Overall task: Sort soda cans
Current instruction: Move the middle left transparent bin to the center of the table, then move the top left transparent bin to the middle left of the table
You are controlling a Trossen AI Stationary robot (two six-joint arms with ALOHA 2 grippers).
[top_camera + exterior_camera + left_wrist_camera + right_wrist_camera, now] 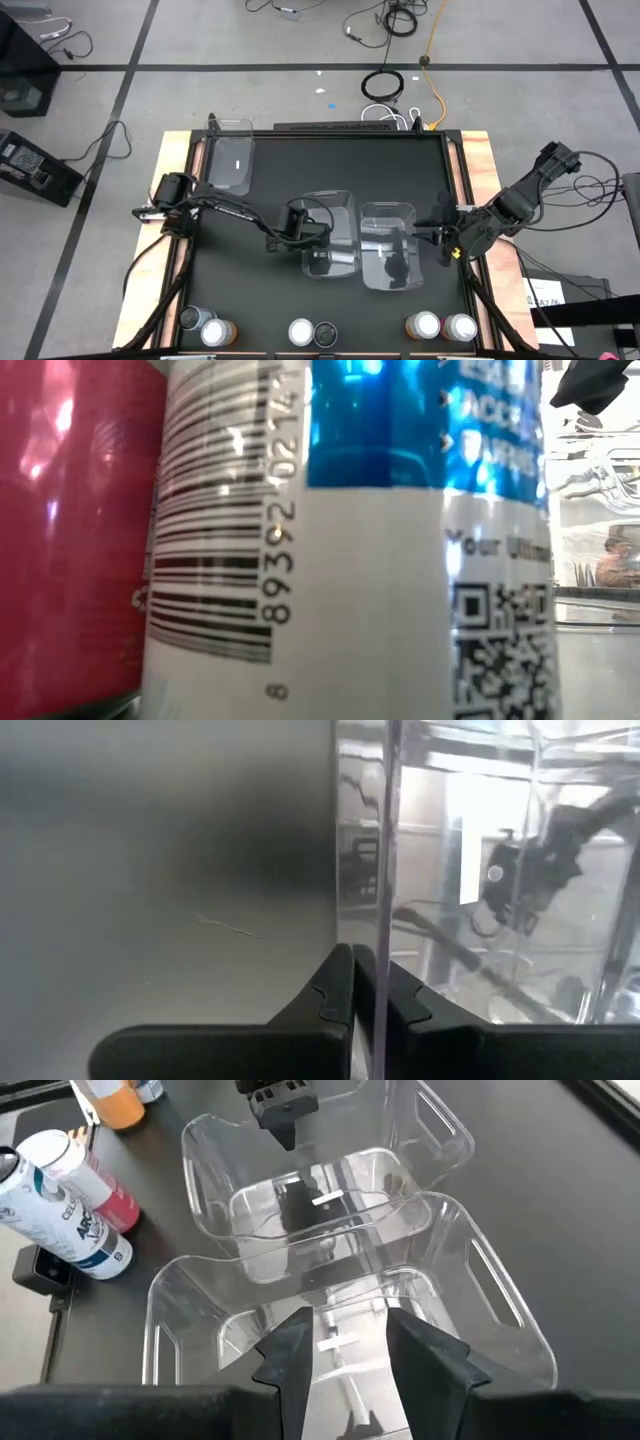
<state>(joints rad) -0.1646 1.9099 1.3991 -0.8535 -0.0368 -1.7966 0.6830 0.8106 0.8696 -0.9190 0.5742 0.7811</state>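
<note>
Left claw (368, 982): I see it pinching the wall of a clear plastic bin (330, 235).
Right claw (342, 1342): loose, fingers apart, over the second clear bin (392, 245).
Third clear bin (230, 160): far corner.
Small round soda cans (300, 331): along the table's near edge.

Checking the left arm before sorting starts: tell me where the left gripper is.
In the high view the left gripper is mid-table, shut on the left wall of the left middle bin, beside the other middle bin.
</note>
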